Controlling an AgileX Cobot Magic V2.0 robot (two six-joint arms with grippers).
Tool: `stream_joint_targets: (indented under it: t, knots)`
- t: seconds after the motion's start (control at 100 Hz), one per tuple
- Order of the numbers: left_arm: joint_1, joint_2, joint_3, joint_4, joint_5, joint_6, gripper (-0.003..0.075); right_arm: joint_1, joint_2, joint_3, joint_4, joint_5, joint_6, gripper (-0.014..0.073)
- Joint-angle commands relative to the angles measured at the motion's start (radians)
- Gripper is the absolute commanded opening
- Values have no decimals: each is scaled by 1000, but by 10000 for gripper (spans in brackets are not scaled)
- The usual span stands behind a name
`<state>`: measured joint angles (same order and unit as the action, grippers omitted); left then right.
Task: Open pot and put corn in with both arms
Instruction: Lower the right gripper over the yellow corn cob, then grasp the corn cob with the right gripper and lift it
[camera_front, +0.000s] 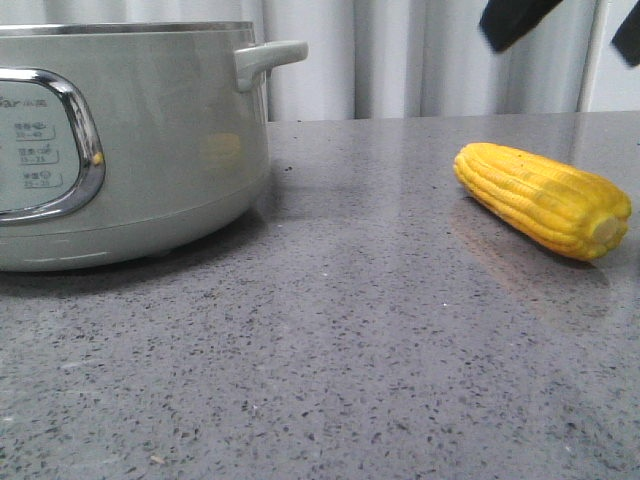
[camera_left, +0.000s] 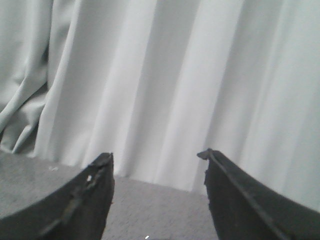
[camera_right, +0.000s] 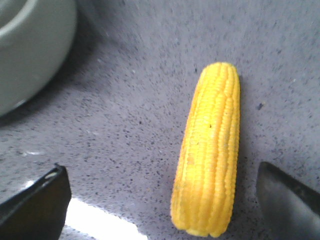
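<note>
The pale green pot stands at the left of the grey table, its chrome-framed panel facing me and its stubby handle pointing right. Its top rim is in view, but I cannot tell whether a lid is on. The yellow corn lies on the table at the right. My right gripper hangs open above the corn. In the right wrist view the corn lies between the open fingers, nearer the right one, and the gripper is not touching it. My left gripper is open and empty, facing the curtain.
A pale pleated curtain hangs behind the table's far edge. The pot's side shows in the corner of the right wrist view, a short way from the corn. Grey speckled table lies between the pot and the corn.
</note>
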<state>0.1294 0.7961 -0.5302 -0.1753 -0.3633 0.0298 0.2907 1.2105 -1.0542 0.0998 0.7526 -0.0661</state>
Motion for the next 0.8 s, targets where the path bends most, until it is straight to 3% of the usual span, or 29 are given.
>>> stream_joint_targets:
  t: [0.0, 0.14, 0.36, 0.48, 0.65, 0.79]
  knots:
    - [-48, -68, -34, 1, -47, -1, 356, -6, 91, -101, -80, 29, 50, 636]
    - [-97, -163, -34, 3, 5, -1, 356, -6, 230, -164, -161, 71, 75, 636]
    - [-102, -239, -34, 3, 74, -1, 356, -6, 362, -171, -160, 81, 124, 621]
    - [-104, -243, -34, 3, 74, -1, 356, -6, 386, -171, -129, 108, 126, 482]
    - [-135, -243, -34, 3, 72, -1, 356, -4, 360, -198, -100, 158, 126, 171]
    - [-177, -243, -34, 3, 72, -1, 356, 24, 283, -288, -55, 138, 126, 118]
